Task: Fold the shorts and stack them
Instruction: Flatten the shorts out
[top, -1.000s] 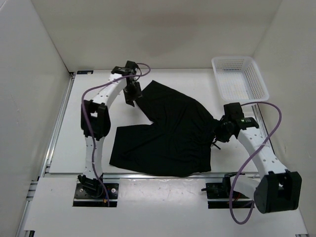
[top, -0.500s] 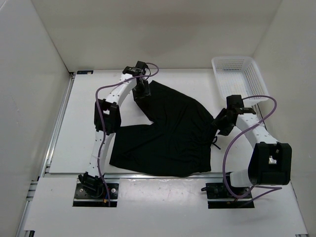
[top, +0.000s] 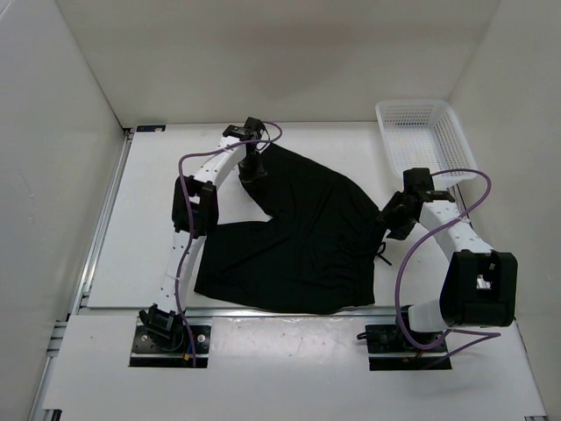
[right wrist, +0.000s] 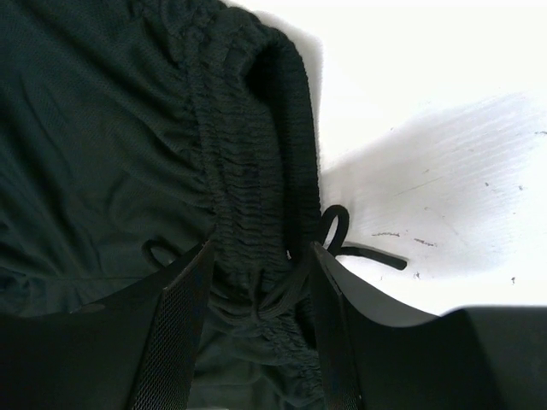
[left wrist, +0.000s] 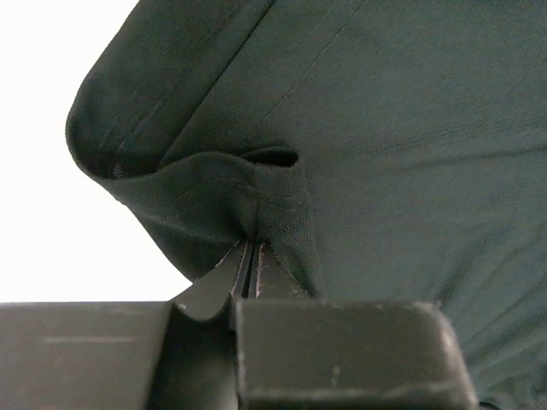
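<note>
The left hand (left wrist: 252,256) is pinched shut on a small fold of hem at one leg corner of the shorts (top: 298,237). In its wrist view the two fingers meet with almost no gap, and the black fabric bunches up just above them. From above, this hand sits at the upper left tip of the shorts, near the top middle of the frame.

The right hand (right wrist: 256,256) is part open around the gathered elastic waistband, with one finger on each side of it. The thin drawstring (right wrist: 359,252) loops out to the right of the fingers and lies on the white surface (top: 131,228).

The shorts lie spread in the centre of the top view. One leg reaches toward the upper left, and the waistband is at the right edge. A white mesh basket (top: 456,140) stands at the upper right, apart from the shorts.
</note>
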You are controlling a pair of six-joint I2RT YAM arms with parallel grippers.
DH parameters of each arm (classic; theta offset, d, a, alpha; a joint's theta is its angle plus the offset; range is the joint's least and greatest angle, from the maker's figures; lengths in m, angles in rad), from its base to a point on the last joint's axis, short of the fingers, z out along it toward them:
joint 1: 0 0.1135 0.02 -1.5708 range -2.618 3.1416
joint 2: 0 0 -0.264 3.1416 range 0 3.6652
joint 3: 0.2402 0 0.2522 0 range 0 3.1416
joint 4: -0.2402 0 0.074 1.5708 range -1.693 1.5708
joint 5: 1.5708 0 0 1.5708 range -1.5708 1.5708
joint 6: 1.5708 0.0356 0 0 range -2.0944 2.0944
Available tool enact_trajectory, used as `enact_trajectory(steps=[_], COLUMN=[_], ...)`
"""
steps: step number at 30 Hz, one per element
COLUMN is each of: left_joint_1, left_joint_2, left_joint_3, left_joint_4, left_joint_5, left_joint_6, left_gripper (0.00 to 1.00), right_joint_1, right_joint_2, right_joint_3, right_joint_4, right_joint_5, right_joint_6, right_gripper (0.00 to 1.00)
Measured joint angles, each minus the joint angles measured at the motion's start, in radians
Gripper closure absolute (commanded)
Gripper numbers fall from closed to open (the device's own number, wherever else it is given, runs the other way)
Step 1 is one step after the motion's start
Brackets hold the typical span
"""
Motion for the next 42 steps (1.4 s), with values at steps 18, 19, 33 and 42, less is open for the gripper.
enact_trajectory(steps=[18,19,33,42], left_joint_1=[0.006,0.006,0.077,0.074], left_joint_2=[-0.422,-0.422,-0.398,-0.187], left_joint_3=[-0.623,-0.645,-0.410,-0.328], left_joint_4=[-0.006,-0.004,-0.021,-0.002], left_joint_5=[-0.142,-0.145,-0.153,-0.111], left_joint_6=[-0.078,-0.083,-0.029,0.021], left_gripper=[0.89,0.89,0.08,0.31], right_joint_1=[0.000,0.000,0.000,0.000], right_joint_2=[-0.008,-0.011,0.115,0.316], right_joint_3=[-0.006,-0.010,0.026,0.124], right_joint_4=[0.008,0.010,0.056,0.101], right_joint_5=[-0.050,-0.054,-0.031,0.021], right_joint_6=[-0.022,-0.023,-0.019,0.002], right_gripper=[0.44,0.44,0.35,0.46])
